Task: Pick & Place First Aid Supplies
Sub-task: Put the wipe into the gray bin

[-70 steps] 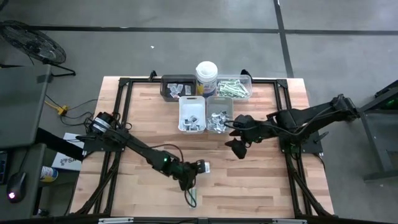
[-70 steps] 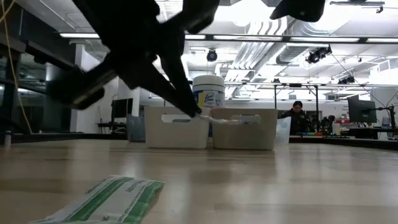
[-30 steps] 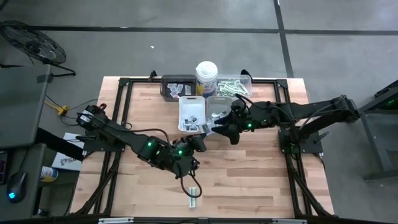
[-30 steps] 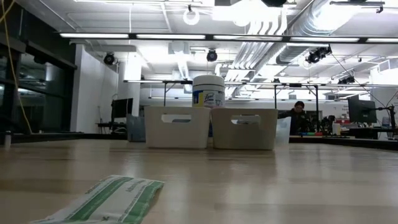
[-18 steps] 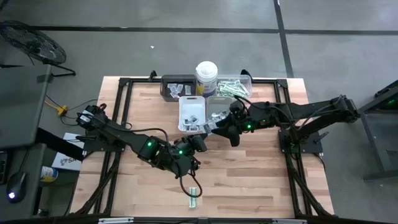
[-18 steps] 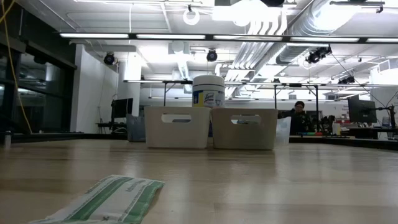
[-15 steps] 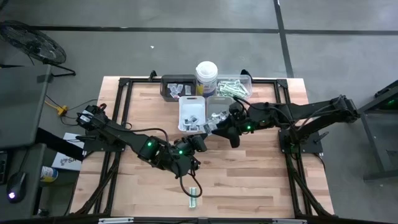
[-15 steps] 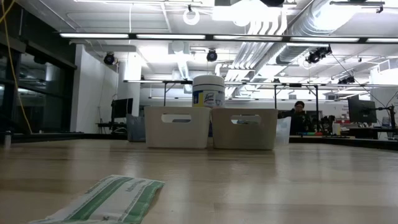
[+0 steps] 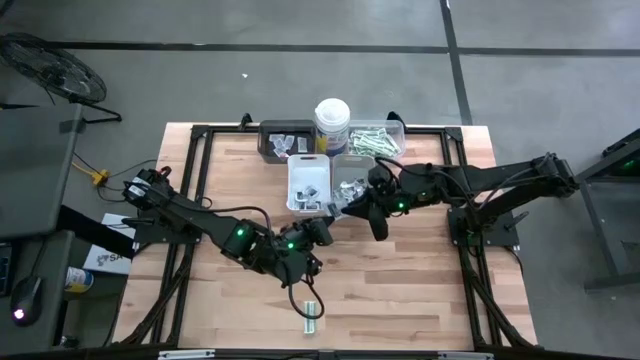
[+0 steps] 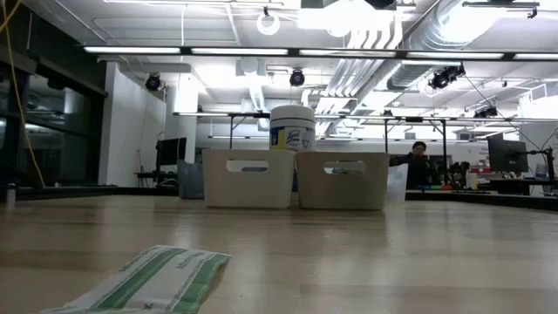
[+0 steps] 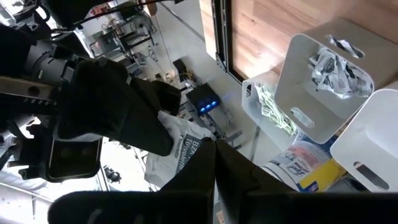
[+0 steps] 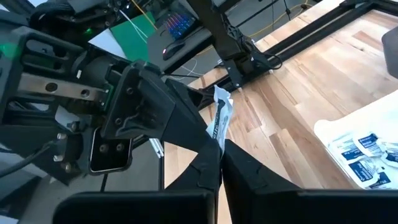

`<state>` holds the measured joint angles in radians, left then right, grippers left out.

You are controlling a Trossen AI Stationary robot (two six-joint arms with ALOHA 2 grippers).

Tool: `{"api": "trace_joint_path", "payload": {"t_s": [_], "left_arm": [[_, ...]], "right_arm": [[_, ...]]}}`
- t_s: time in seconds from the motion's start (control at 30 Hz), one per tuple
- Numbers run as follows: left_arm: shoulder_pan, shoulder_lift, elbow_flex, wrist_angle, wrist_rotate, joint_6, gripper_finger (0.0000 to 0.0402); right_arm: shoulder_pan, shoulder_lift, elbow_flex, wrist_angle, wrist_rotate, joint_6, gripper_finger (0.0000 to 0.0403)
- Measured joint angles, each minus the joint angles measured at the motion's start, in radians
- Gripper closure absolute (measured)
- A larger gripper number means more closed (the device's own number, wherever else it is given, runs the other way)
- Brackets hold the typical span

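A white sachet [image 9: 335, 206] with dark print hangs in the air just in front of the two white bins. Both grippers are shut on it. My left gripper [image 9: 328, 214] comes at it from the near left, my right gripper [image 9: 345, 208] from the right. The sachet [image 11: 180, 148] shows in the left wrist view beside the right arm's dark fingers. It also shows in the right wrist view [image 12: 221, 113]. A green-and-white strip [image 9: 310, 307] lies flat on the table near the front edge, close to the low camera [image 10: 153, 279]. My left gripper pinches one edge of the sachet [image 11: 198, 154] between its two fingertips. The fingers run nearly level from the table's near left. The sachet stands clear of the table. My right gripper pinches the sachet's end nearest it [image 12: 219, 138] between its two fingertips. It comes nearly level from the table's right, facing the left gripper. The sachet stands on edge between the two grippers.
Two white bins [image 9: 309, 184] [image 9: 352, 178] stand side by side, the right one holding sachets. Behind them are a dark tray [image 9: 283, 140], a white canister [image 9: 332, 123] and a clear tray of green strips [image 9: 377, 141]. Bare wood lies to the left, right and front.
My right gripper has rolled a little at the wrist and shut on the sachet that my left gripper holds. Both arms and the sachet have risen higher above the table.
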<state>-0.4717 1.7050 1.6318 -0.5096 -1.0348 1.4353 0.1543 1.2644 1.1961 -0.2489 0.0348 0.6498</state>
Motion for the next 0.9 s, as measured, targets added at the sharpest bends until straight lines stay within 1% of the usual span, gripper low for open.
{"api": "trace_joint_path", "payload": {"t_s": [0.1,0.2,0.33,0.4,0.53,0.63,0.7,0.8,0.9], "left_arm": [[0.0,0.0,0.0,0.001,0.005,-0.009,0.0395],[0.0,0.0,0.0,-0.019,0.014,-0.051,0.0379],[0.0,0.0,0.0,-0.121,-0.009,-0.126,0.035],[0.0,0.0,0.0,-0.17,-0.02,-0.189,0.0335],[0.0,-0.03,0.0,-0.272,-0.014,-0.403,0.0308],[0.008,-0.071,0.0,-0.37,0.032,-0.587,0.0295],[0.017,-0.1,-0.001,-0.439,0.083,-0.708,0.0294],[0.041,-0.147,-0.015,-0.542,0.13,-0.89,0.0297],[0.061,-0.187,-0.054,-0.625,0.186,-1.014,0.03]], "right_arm": [[0.0,0.0,0.0,-0.002,-0.002,-0.005,0.04],[-0.004,-0.004,0.0,-0.009,-0.007,-0.019,0.04],[-0.009,-0.026,0.0,-0.034,0.015,-0.026,0.0401],[-0.019,-0.042,0.0,-0.068,0.031,-0.028,0.0402],[-0.061,-0.056,0.0,-0.146,0.039,-0.03,0.0402],[-0.096,-0.054,0.0,-0.213,0.04,-0.037,0.0402],[-0.123,-0.047,0.0,-0.265,0.042,-0.047,0.0402],[-0.161,-0.035,0.0,-0.355,0.073,-0.049,0.0402],[-0.204,-0.031,0.0,-0.449,0.097,-0.059,0.0402]]}}
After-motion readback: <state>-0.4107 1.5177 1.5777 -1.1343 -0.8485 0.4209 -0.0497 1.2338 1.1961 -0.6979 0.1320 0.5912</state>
